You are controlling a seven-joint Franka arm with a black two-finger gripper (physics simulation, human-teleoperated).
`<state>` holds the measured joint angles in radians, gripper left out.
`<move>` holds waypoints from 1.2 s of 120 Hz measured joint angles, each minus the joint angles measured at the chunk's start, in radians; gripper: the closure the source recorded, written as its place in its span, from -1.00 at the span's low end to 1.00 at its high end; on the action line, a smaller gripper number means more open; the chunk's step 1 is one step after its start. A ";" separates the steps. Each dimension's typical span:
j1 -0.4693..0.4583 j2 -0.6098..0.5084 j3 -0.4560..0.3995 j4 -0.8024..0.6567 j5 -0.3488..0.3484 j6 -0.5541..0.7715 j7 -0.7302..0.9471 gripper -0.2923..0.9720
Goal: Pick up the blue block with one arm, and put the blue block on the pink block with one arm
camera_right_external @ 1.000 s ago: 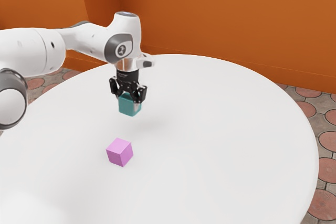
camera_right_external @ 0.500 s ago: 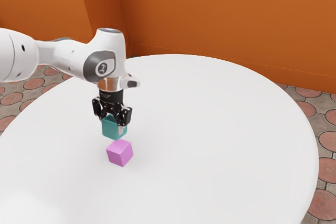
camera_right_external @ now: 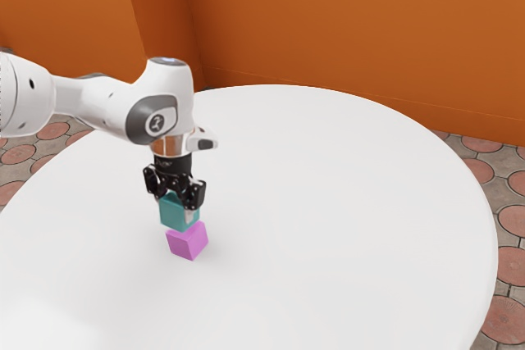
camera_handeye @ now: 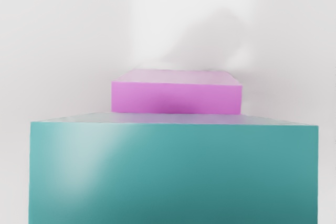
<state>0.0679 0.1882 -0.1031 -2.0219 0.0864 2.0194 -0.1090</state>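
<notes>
Orange walls (camera_right_external: 344, 14) are seen behind a round white table (camera_right_external: 353, 202), and a floor (camera_right_external: 509, 227) of reddish round tiles is seen around it. A white arm (camera_right_external: 82, 104) is stretched in from the exterior view's left. Its black gripper (camera_right_external: 175, 200) is pointed straight down over the table. The blue block (camera_right_external: 178, 213), which looks blue-green, is gripped between the two black fingers (camera_right_external: 195, 193), one on each side, so the gripper is closed on it. The blue block is held right over the pink block (camera_right_external: 188, 242). In the exterior view the bottom of the blue block is seen against the top of the pink block, but it cannot be told if the two are truly touching. The blue block is set a little toward the exterior view's left of the pink block, not quite lined up. In the wrist view the blue block (camera_handeye: 173, 171) is seen close under the hand, with the pink block (camera_handeye: 176, 98) just past it on the white table (camera_handeye: 63, 35).
</notes>
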 joint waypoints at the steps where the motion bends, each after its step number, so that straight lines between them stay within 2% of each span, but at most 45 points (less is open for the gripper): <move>1: 0.000 0.001 0.000 0.000 0.000 0.001 0.000 -0.07; 6: -0.003 0.005 0.000 0.000 0.000 0.006 -0.001 -0.07; 20: -0.021 0.015 0.000 0.001 0.000 0.016 -0.001 -0.26; 35: -0.023 0.015 0.000 0.001 0.002 0.022 -0.002 -0.38; 54: -0.024 0.000 0.006 0.020 0.011 0.025 -0.001 -0.46; 73: -0.022 -0.037 0.025 0.114 0.034 -0.004 0.004 -0.50; 94: -0.013 -0.072 0.035 0.296 0.074 -0.149 0.020 -0.52; 114: -0.019 -0.117 0.023 0.444 0.156 -0.333 0.034 -0.53; 144: -0.040 -0.127 0.031 0.466 0.204 -0.475 0.033 -0.54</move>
<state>0.0277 0.0616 -0.0726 -1.5562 0.2908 1.5440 -0.0757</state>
